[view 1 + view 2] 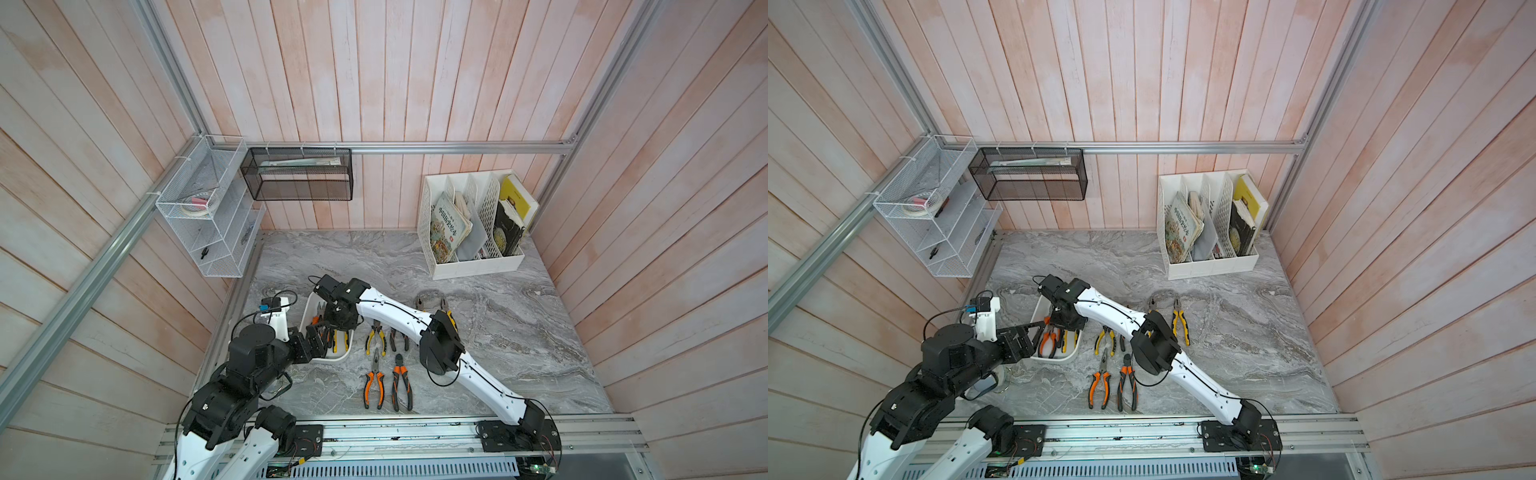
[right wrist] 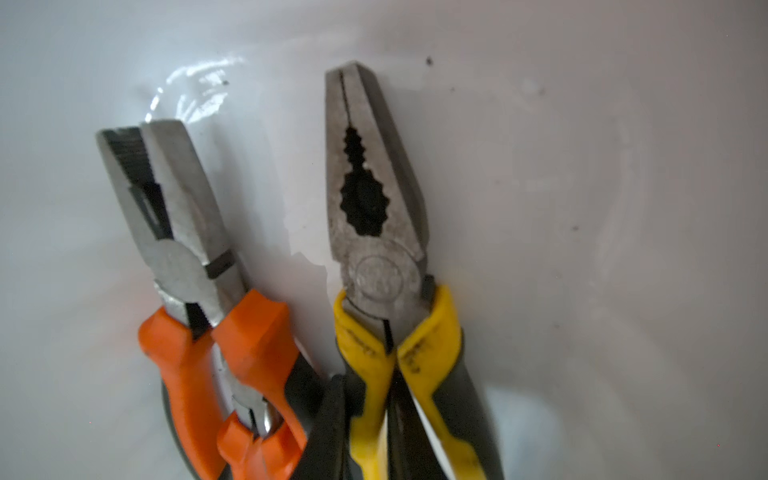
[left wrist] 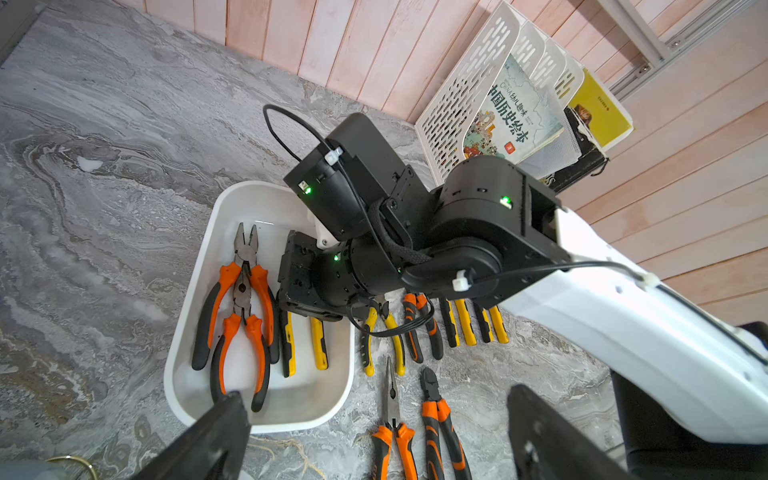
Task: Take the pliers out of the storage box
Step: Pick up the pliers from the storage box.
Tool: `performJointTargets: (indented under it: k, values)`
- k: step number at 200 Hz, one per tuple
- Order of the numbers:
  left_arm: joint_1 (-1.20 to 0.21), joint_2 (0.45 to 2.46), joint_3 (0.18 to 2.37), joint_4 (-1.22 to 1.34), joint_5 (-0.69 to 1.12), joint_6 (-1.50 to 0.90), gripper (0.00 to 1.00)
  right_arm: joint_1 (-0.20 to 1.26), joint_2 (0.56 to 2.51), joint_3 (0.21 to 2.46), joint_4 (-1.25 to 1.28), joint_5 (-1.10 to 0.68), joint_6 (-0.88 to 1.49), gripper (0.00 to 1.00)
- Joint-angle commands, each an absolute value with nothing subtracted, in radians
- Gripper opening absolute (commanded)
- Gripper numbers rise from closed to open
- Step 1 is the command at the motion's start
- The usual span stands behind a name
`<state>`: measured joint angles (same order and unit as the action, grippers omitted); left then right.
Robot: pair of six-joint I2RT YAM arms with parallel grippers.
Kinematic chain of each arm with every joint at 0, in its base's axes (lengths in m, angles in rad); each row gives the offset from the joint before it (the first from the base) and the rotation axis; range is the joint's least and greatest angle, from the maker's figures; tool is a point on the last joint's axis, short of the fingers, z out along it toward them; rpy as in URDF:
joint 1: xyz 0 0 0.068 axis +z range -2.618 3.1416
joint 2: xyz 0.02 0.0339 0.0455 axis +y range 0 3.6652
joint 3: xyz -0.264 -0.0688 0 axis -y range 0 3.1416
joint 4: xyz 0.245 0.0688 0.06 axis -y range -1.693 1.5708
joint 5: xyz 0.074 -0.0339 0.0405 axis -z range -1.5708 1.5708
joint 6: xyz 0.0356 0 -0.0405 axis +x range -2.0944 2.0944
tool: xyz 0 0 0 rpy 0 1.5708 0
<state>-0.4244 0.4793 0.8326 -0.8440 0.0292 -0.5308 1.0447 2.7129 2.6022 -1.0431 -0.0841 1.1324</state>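
The box (image 1: 345,352) sits near the table's (image 1: 519,332) 9 o'clock edge; the right gripper (image 3: 303,291) is down inside it, clenched, apparently on the handles of the yellow pliers (image 2: 378,232), which lie along the box's 3 o'clock wall; two orange pliers (image 3: 245,291) lie stacked just beside them, toward 9 o'clock; the box floor shows bare at its 12 and 6 o'clock ends; the left gripper (image 3: 374,395) hangs released, wide, at the box's 8 o'clock corner; six pliers (image 1: 376,338) lie on the table from 3 to 5 o'clock of the box, two partly under the right arm; past them, toward 3 o'clock, the table is open.
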Motion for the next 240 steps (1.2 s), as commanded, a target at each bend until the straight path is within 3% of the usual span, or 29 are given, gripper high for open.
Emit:
performJointTargets:
  k: [1,113,169,207,240]
  values:
    - [-0.422,0.472,0.819,-0.821,0.048,-0.509,1.00,1.032,2.789,2.563,-1.087,-0.033,1.111,0.02]
    - [-0.422,0.448,0.818,-0.822,0.021,-0.522,1.00,0.995,2.388,2.538,-1.004,0.051,0.983,0.00]
    - [-0.422,0.559,0.819,-0.832,0.037,-0.522,1.00,0.979,2.159,2.438,-1.135,0.182,0.853,0.00]
    - [-0.421,0.693,0.834,-0.860,0.036,-0.518,1.00,0.944,1.868,2.052,-1.157,0.307,0.736,0.00]
    - [-0.422,0.755,0.838,-0.875,0.026,-0.525,1.00,0.783,1.498,1.490,-0.910,0.209,0.663,0.00]
